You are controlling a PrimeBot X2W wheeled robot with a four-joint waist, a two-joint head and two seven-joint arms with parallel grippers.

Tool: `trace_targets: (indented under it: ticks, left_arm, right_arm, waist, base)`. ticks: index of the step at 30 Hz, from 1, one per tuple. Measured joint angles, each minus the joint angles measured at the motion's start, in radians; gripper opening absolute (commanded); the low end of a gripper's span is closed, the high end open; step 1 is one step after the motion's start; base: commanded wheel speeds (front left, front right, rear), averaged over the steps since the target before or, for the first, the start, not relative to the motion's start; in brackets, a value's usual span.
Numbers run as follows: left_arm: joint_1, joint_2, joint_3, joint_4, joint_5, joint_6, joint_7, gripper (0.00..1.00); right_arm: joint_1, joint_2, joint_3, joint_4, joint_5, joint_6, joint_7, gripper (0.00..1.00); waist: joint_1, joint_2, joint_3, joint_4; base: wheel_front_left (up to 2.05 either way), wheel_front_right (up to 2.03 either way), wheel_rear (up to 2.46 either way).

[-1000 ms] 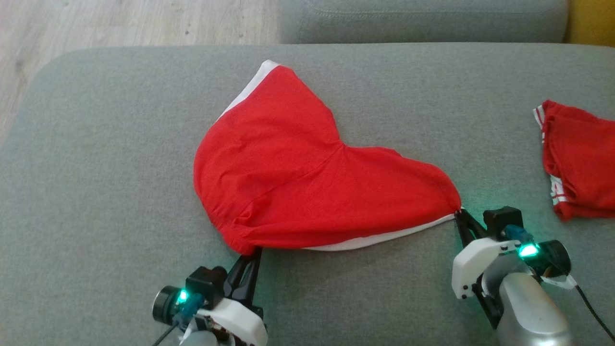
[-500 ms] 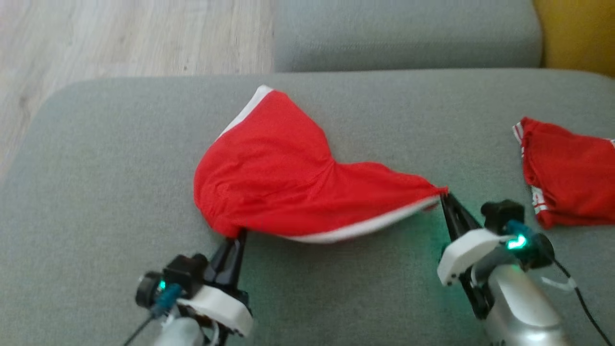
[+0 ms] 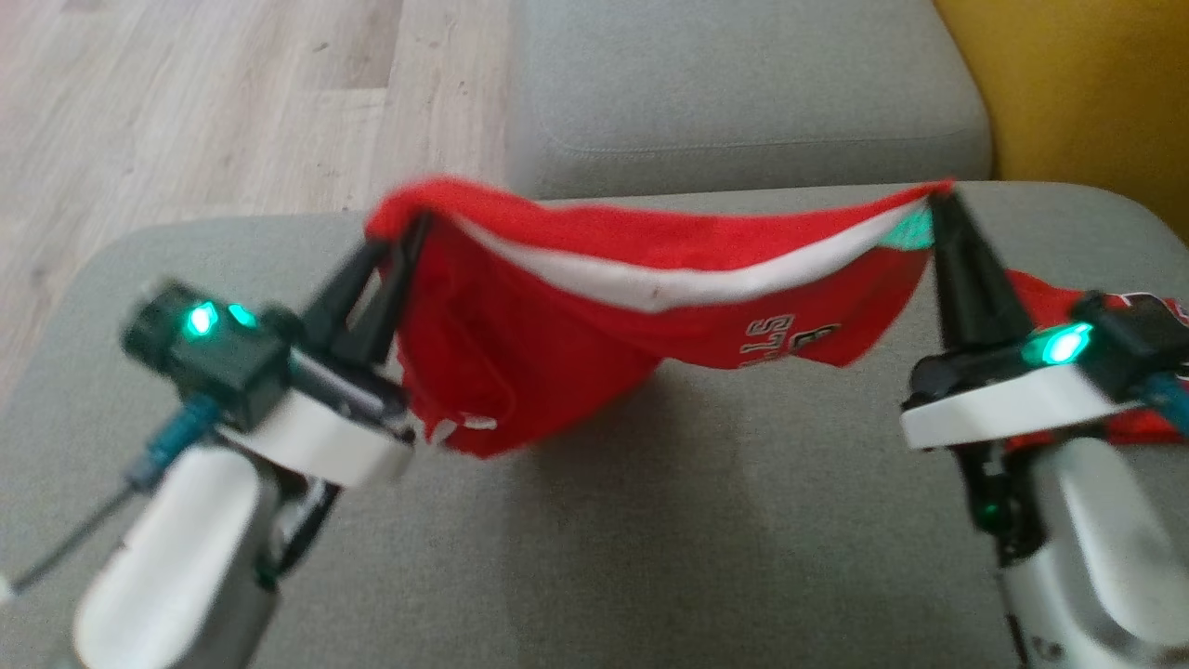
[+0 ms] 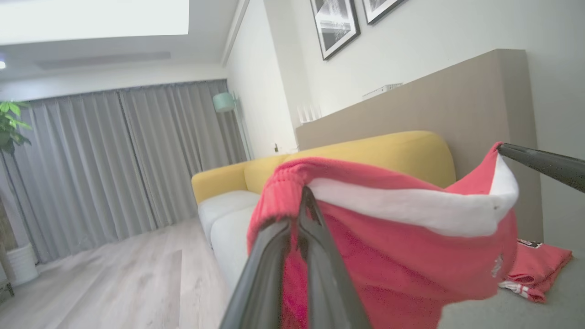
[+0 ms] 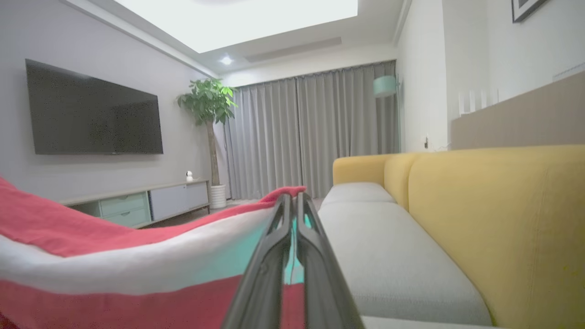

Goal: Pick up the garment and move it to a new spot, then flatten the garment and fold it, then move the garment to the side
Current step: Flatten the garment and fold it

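I am holding the red garment (image 3: 557, 344) up in the air above the grey sofa cushion (image 3: 650, 539), and it is stretching between my two grippers. The left gripper (image 3: 413, 223) is clenching one gathered corner, its two dark fingers pressing together on the cloth. The right gripper (image 3: 936, 190) is pinching the opposite corner, right where the white band (image 3: 669, 283) is ending, and its fingers are pressing just as tight. The cloth is sagging between the two grips, and some lettering (image 3: 780, 339) is showing on the lower part toward my right. A second red garment (image 4: 534, 269) is lying on the cushion on my right, the right gripper partly hiding it in the head view. The yellow backrest (image 3: 1068, 93) is showing at the upper right and the wood floor (image 3: 186, 111) at the upper left.
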Motion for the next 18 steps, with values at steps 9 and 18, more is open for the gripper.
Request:
trace_targets:
  ticks: [9,18]
  left_arm:
    - [-0.199,0.081,0.007,-0.295,-0.018,-0.025,0.210,0.00]
    - [-0.265,0.063,0.007,-0.204,-0.125,-0.030,0.271,0.00]
  right_arm:
    - [0.071,0.012,-0.092,-0.504,-0.062,0.000,0.152,0.00]
    - [0.056,0.030,-0.103,-0.510,-0.077,0.000,0.242,0.00]
  waist:
    - [0.0000,0.0000,-0.006,-0.044]
    - [0.0002,0.0000,0.048,-0.071]
  base:
    - [0.00,0.00,0.00]
    - [0.00,0.00,0.00]
